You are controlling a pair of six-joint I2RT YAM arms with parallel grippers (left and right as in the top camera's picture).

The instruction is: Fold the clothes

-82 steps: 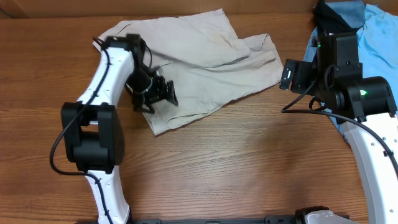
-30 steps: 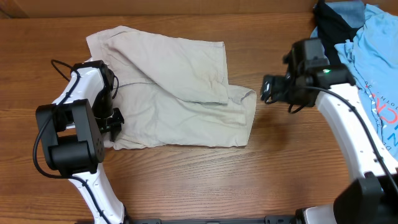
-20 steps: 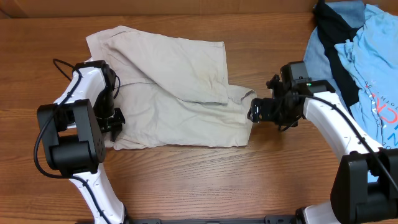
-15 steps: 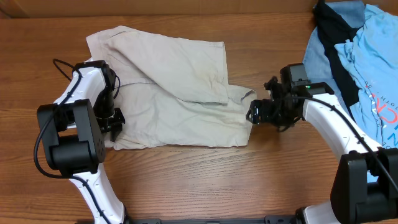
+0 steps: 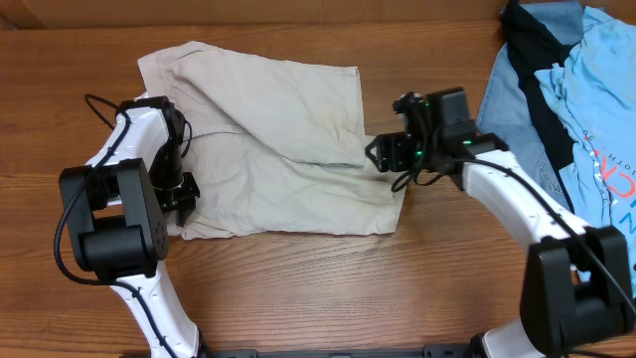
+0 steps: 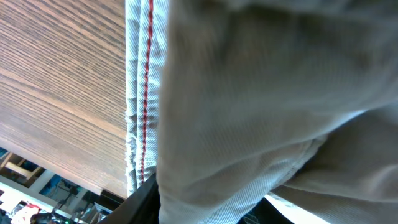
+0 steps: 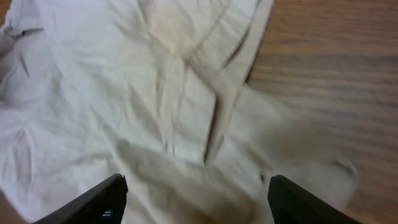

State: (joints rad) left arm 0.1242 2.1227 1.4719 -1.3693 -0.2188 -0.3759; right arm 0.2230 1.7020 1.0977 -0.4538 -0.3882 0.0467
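Observation:
The clothes [image 5: 278, 129], a pair of beige shorts, lie spread flat across the left and middle of the table, one layer folded over the other. My left gripper [image 5: 184, 194] sits at their lower left corner, shut on the cloth. In the left wrist view the fabric [image 6: 249, 93] and a striped hem with a red line fill the middle and right of the frame, pinched at the gripper [image 6: 199, 208]. My right gripper [image 5: 381, 154] hovers over the shorts' right edge. In the right wrist view it [image 7: 196, 183] is open, fingers wide apart, with rumpled cloth [image 7: 155, 93] beneath them.
A heap of blue garments [image 5: 586, 80] with a black one [image 5: 527, 30] lies at the back right, beside the right arm. Bare wooden table [image 5: 328, 288] runs along the front and between the shorts and the heap.
My right gripper has moved left, from beside the shorts' right edge to over it, and its fingers have drawn in a little. The left gripper and the shorts have stayed put over the last second.

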